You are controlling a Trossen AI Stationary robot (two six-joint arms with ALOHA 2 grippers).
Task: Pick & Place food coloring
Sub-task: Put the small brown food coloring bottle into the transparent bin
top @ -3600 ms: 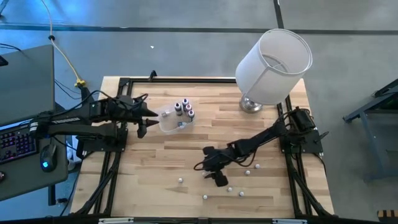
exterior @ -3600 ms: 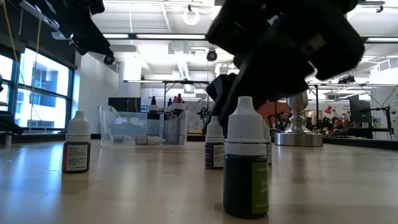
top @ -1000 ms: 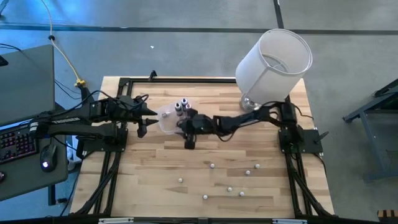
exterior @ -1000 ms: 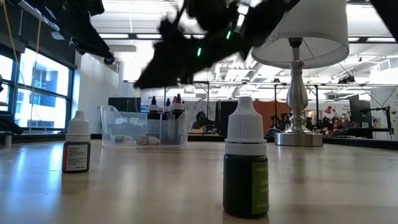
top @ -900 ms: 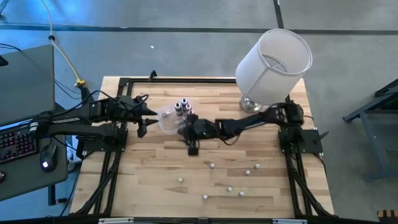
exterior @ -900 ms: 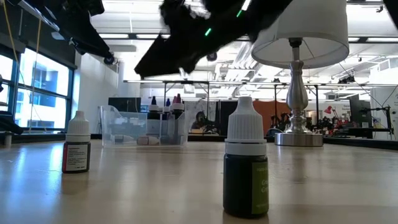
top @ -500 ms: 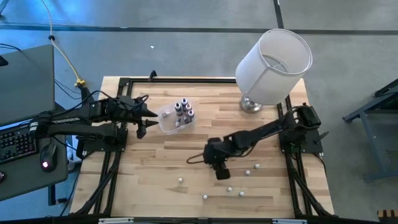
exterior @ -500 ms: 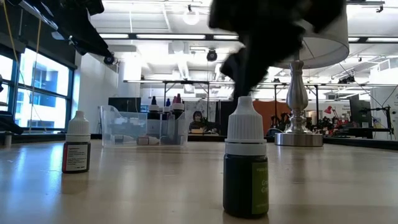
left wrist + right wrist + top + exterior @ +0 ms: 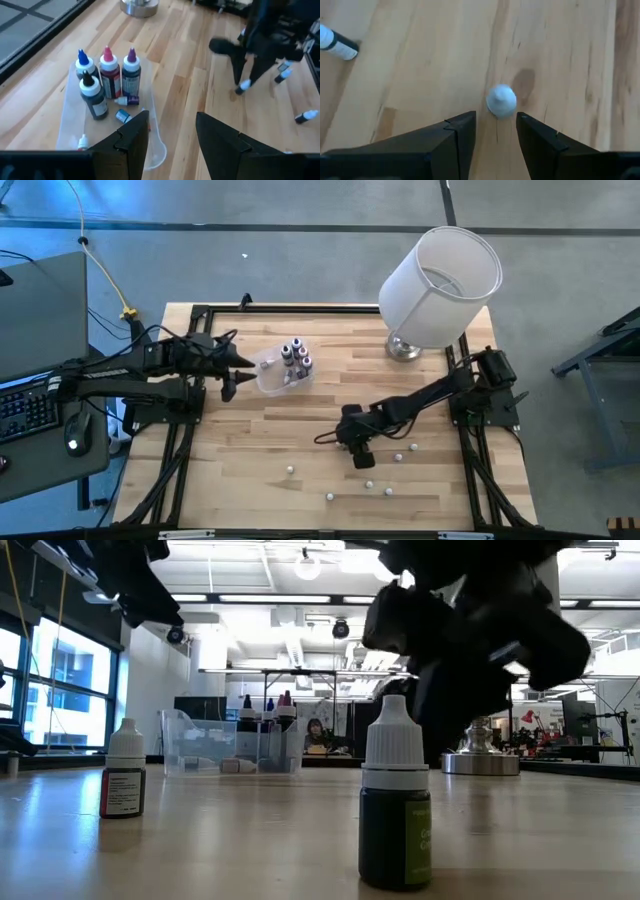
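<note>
While the left gripper [image 9: 170, 135] waits released beside the clear tub [image 9: 270, 376], the right gripper [image 9: 495, 132] hovers, jaws parted, over a white-capped bottle [image 9: 501, 100] on the counter [image 9: 300, 430].

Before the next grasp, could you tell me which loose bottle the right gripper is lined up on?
The white-capped bottle standing just ahead of the right gripper; its open jaws flank it, others lie farther off.

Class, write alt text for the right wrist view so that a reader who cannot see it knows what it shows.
The right gripper hangs open just above a white-capped food coloring bottle standing on the wooden table, the cap showing between its two dark fingers. Another small bottle stands upright off toward one corner.
</note>
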